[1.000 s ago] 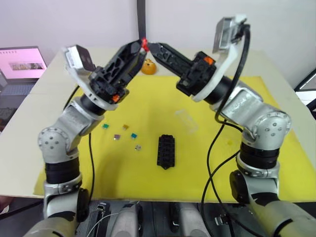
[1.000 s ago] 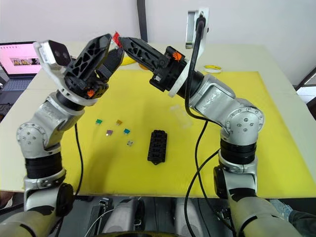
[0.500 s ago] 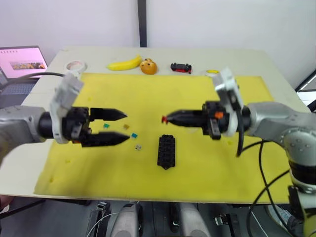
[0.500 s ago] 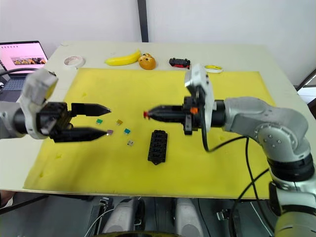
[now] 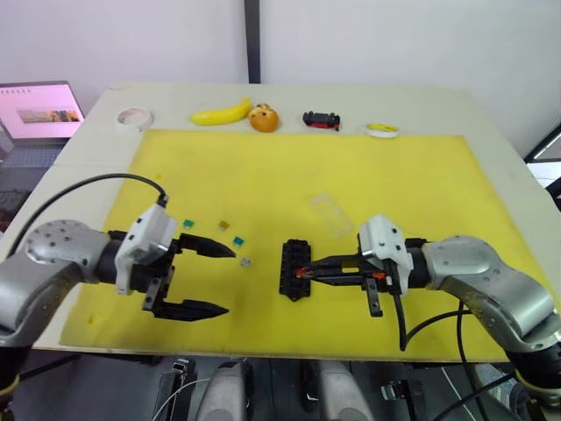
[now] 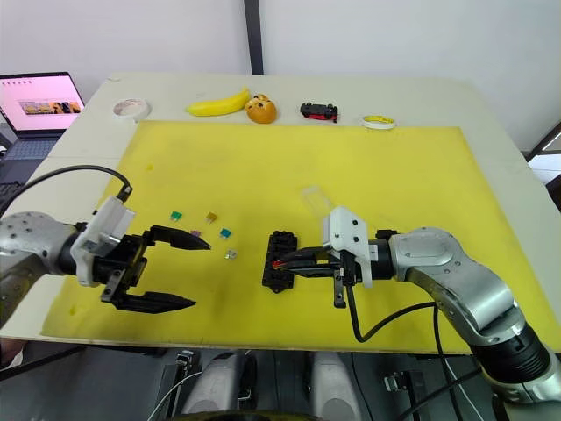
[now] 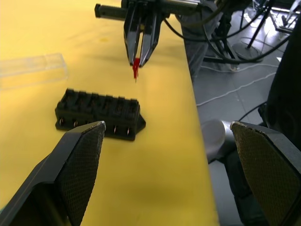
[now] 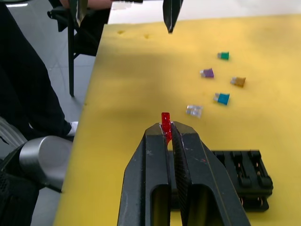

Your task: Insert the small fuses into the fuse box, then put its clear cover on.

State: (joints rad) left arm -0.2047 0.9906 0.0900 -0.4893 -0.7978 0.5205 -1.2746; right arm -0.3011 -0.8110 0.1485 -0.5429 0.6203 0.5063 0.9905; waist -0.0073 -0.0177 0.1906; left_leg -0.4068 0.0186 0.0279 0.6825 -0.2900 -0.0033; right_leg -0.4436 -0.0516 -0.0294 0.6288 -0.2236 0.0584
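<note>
The black fuse box (image 5: 295, 263) lies mid-mat with its slots facing up. My right gripper (image 5: 302, 273) is shut on a red fuse (image 8: 165, 119) and holds it low over the box's near right side, outside any slot. Several small fuses lie loose left of the box: green (image 6: 176, 214), brown (image 6: 211, 217), purple (image 6: 195, 233), teal (image 6: 225, 233) and grey-white (image 6: 230, 254). My left gripper (image 6: 195, 274) stands wide open near the mat's front left, its upper finger close to the purple fuse. Behind the box to the right lies the clear cover (image 5: 329, 210).
A yellow mat (image 5: 394, 184) covers the table. Along the back edge sit a tape roll (image 5: 133, 117), a banana (image 5: 221, 112), an orange object (image 5: 264, 117), a black-and-red toy car (image 5: 321, 119) and a yellow tape roll (image 5: 382, 130). A laptop (image 5: 35, 110) stands far left.
Both arms came down from a raised meeting point. The right gripper kept the red fuse and lowered it to the box. The left gripper let go, opened and dropped to the front left.
</note>
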